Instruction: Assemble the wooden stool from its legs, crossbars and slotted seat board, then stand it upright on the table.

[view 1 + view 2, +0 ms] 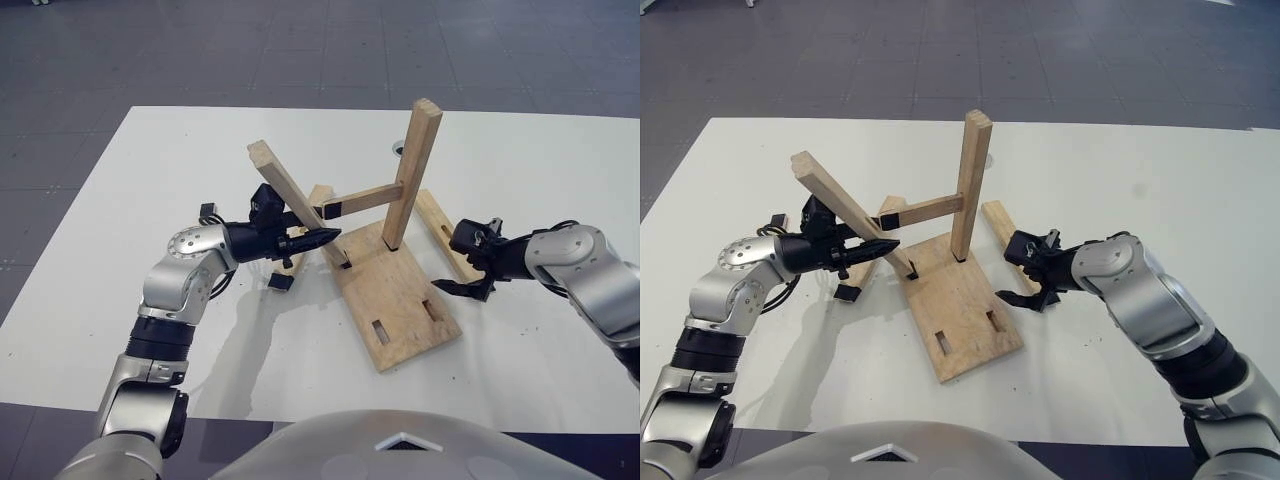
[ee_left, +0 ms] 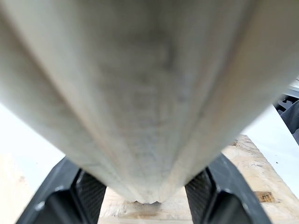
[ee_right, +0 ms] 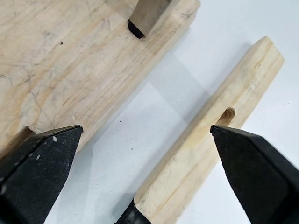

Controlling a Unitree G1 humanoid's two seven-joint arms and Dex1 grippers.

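While left claw (image 1: 322, 238) clamps slanted square-cut leg (image 1: 285, 185), right claw (image 1: 450, 263) spread wide, grainy board (image 1: 400, 305)

Lab or test hall: white table (image 1: 90, 300) on grey tiled floor (image 1: 300, 50).

- A white table (image 1: 80, 300) with a plain, matte top stood under even light.
- Soft, pale shadows lay on its surface.
- Beyond it stretched a grey floor (image 1: 300, 50) of large square tiles with thin dark joints.
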